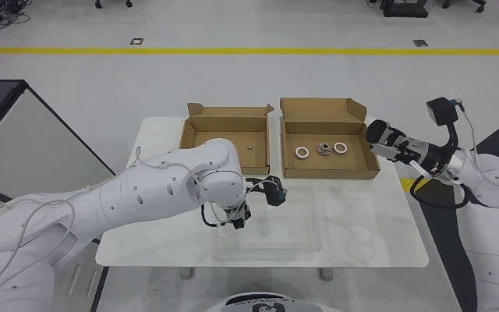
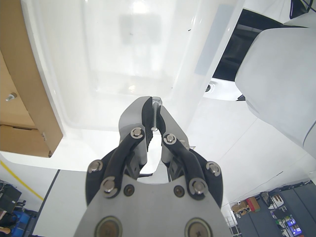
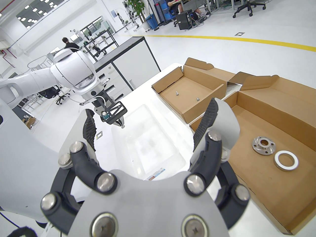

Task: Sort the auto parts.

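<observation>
Now left hand (image 2: 154, 102) grips one bolt (image 2: 155, 117); right hand (image 3: 151, 109) splayed; two bolts (image 3: 176, 92) in one box (image 3: 170, 81).

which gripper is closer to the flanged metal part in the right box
Right. The right gripper hangs open at the outer edge of the cardboard box, near the flanged part; the left gripper holds a bolt over the clear tray, farther off.

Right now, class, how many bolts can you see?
3. One bolt is in the left gripper; a second and a third lie in the left box. The arm may hide others.
</observation>
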`<state>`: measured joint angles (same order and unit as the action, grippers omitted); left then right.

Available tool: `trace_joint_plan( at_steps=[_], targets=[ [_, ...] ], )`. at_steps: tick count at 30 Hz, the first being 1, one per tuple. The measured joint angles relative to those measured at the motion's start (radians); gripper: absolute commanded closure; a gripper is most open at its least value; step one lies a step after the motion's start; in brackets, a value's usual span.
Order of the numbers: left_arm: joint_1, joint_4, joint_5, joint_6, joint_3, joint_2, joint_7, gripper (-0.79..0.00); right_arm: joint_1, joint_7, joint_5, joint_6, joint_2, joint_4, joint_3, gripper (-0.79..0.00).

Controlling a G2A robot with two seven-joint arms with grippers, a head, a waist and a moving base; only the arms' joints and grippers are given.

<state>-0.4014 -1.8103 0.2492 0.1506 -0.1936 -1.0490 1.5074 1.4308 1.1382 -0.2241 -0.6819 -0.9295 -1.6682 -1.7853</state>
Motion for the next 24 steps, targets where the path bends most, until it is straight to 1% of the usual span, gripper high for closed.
trace_joint_plan(
  at_steps=[2, 3, 5, 6, 9, 11, 12, 14, 15, 18, 21, 24],
  targets=[
    [-0.015, 0.014, -0.044, 0.002, -0.047, 0.007, -0.085, 0.0, 0.0, 0.0, 0.0, 0.0, 0.0, 0.0, 0.0, -0.785],
    [-0.021, 0.02, -0.077, 0.007, -0.086, 0.015, -0.151, 0.0, 0.0, 0.0, 0.0, 0.0, 0.0, 0.0, 0.0, -0.785],
    [-0.044, 0.018, -0.138, 0.029, -0.145, 0.029, -0.248, 0.0, 0.0, 0.0, 0.0, 0.0, 0.0, 0.0, 0.0, -0.785],
    [-0.065, 0.021, -0.187, 0.055, -0.184, 0.041, -0.304, 0.0, 0.0, 0.0, 0.0, 0.0, 0.0, 0.0, 0.0, -0.785],
    [-0.13, 0.03, -0.296, 0.133, -0.273, 0.072, -0.409, 0.0, 0.0, 0.0, 0.0, 0.0, 0.0, 0.0, 0.0, -0.785],
    [-0.173, 0.033, -0.36, 0.19, -0.323, 0.089, -0.462, 0.0, 0.0, 0.0, 0.0, 0.0, 0.0, 0.0, 0.0, -0.785],
    [-0.203, 0.034, -0.405, 0.234, -0.354, 0.099, -0.488, 0.0, 0.0, 0.0, 0.0, 0.0, 0.0, 0.0, 0.0, -0.785],
    [-0.247, 0.04, -0.491, 0.314, -0.399, 0.112, -0.527, 0.0, 0.0, 0.0, 0.0, 0.0, 0.0, 0.0, 0.0, -0.785],
    [-0.274, 0.047, -0.555, 0.368, -0.426, 0.119, -0.536, 0.0, 0.0, 0.0, 0.0, 0.0, 0.0, 0.0, 0.0, -0.785],
    [-0.329, 0.07, -0.717, 0.494, -0.486, 0.13, -0.557, 0.0, 0.0, 0.0, 0.0, 0.0, 0.0, 0.0, 0.0, -0.785],
    [-0.365, 0.085, -0.871, 0.61, -0.524, 0.133, -0.552, 0.0, 0.0, 0.0, 0.0, 0.0, 0.0, 0.0, 0.0, -0.785],
    [-0.377, 0.085, -1.039, 0.705, -0.54, 0.126, -0.535, 0.0, 0.0, 0.0, 0.0, 0.0, 0.0, 0.0, 0.0, -0.785]
  ],
)
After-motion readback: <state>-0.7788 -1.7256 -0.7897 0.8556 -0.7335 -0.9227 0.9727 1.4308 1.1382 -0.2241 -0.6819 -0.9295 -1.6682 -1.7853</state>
